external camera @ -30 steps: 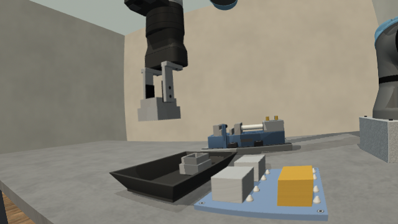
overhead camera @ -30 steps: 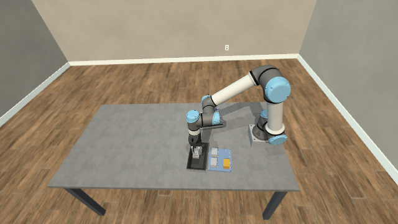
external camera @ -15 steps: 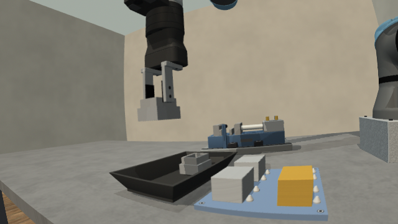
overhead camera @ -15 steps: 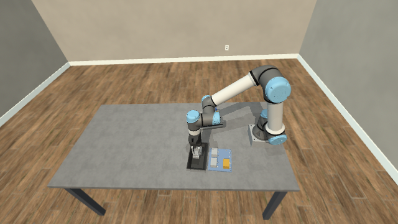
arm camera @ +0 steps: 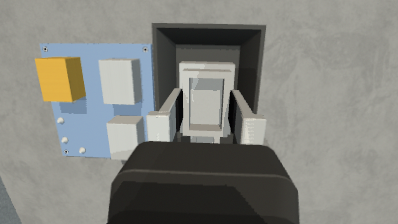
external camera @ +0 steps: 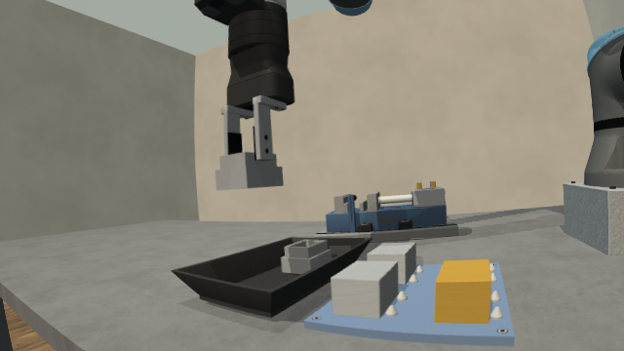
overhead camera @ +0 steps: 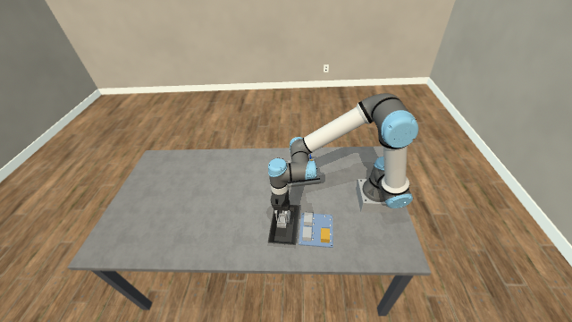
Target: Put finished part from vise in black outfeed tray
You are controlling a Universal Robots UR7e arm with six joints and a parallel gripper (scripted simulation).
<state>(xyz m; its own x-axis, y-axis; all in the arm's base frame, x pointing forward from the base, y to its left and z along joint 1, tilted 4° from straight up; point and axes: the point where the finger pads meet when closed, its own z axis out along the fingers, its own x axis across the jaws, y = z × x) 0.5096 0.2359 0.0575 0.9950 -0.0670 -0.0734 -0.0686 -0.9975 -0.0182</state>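
Observation:
My gripper [external camera: 249, 156] is shut on the finished part [external camera: 250, 172], a grey stepped block with a pocket on top. I hold it high above the black outfeed tray [external camera: 273, 275]. In the wrist view the part [arm camera: 206, 99] sits between my two fingers, over the tray [arm camera: 208, 55]. A second finished part [external camera: 304, 255] lies in the tray, toward its far end. The blue vise [external camera: 390, 212] stands behind the tray with its jaws empty. In the top view the gripper [overhead camera: 281, 219] hangs over the tray.
A blue fixture plate [external camera: 419, 307] lies right of the tray, carrying two grey blank blocks [external camera: 363, 288] and an orange block [external camera: 462, 290]. The robot's base pedestal [external camera: 592, 219] stands at the far right.

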